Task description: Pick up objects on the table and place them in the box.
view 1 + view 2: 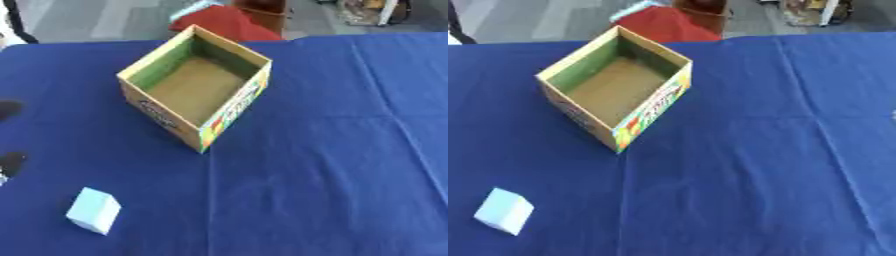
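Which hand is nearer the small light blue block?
Left: the left hand shows at the left edge, up-left of the light blue block; the right hand is unseen.

- A deep blue cloth covers the surface, plain and without pattern.
- The box shows tan cardboard inside, one inner wall green; its outer sides carry printed graphics in red, yellow, green and white.
- On the near left part of the cloth, a pale blue block.
- Beyond the box, a red object on grey floor.
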Motion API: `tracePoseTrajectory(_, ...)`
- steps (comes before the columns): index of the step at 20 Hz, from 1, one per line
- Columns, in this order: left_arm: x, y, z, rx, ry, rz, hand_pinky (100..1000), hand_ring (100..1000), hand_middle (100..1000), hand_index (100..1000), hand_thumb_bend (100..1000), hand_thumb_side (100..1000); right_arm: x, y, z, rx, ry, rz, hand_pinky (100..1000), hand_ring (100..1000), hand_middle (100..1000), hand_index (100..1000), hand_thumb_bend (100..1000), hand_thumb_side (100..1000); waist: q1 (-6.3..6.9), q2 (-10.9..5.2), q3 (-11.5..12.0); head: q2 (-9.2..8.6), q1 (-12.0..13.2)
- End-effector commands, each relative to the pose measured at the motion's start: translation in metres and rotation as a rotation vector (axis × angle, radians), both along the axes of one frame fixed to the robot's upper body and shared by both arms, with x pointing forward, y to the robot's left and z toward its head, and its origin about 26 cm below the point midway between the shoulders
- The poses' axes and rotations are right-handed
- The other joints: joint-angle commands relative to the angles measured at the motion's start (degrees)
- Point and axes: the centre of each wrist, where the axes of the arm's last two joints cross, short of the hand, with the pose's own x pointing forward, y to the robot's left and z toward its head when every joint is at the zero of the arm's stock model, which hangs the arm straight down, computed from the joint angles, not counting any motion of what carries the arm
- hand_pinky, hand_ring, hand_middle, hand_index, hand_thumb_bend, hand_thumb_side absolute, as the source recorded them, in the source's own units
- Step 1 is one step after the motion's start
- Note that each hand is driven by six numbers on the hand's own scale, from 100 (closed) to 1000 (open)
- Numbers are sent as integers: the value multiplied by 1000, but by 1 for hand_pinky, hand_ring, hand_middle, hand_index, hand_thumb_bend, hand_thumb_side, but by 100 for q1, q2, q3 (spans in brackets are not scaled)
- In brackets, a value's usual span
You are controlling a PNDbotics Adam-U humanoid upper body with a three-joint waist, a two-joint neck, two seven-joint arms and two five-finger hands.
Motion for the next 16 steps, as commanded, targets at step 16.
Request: tracePoseTrajectory(16,11,-26,22,207,237,-117,802,794,765,884,657,643,-4,3,9,-33,-17,23,687,711,840,789,100,1000,22,-117,-118,20,105)
